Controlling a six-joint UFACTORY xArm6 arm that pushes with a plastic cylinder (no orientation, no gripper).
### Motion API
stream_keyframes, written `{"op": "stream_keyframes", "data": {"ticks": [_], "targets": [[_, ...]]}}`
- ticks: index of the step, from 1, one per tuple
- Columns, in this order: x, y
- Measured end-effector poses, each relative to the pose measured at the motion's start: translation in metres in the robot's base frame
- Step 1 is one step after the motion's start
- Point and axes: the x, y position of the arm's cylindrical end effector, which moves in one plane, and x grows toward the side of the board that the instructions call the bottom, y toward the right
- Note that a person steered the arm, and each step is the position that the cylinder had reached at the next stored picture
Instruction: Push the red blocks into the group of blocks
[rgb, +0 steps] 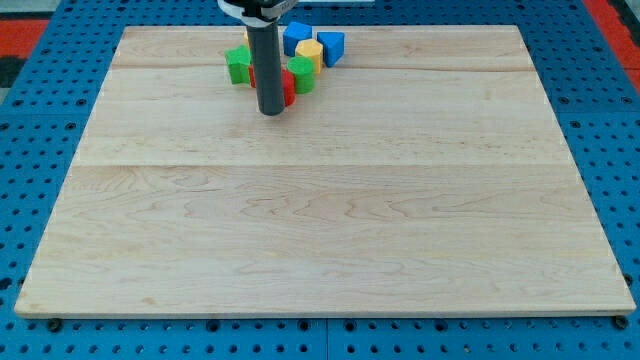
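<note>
My tip (271, 112) rests on the board near the view's top, just below a cluster of blocks. A red block (288, 89) sits right behind the rod, touching it on its right side and partly hidden. A green block (238, 65) lies to the rod's left. A round green block (302, 76) is just right of the red one. A yellow block (309, 52) sits above that. A blue block (295, 37) and another blue block (331, 47) lie at the top of the cluster. All blocks stand close together.
The wooden board (320, 200) lies on a blue perforated table (40, 150). A red area (20, 30) shows at the view's top left corner. The arm's white and black mount (258, 8) enters from the top.
</note>
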Motion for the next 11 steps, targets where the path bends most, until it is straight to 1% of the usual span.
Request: {"op": "stream_keyframes", "data": {"ticks": [1, 2, 3, 4, 6, 8, 10, 11], "targets": [[0.014, -0.031], [0.0, -0.024], [-0.02, -0.004], [-0.029, 0.003], [-0.036, -0.004], [-0.058, -0.004], [-0.057, -0.006], [-0.043, -0.071]]}}
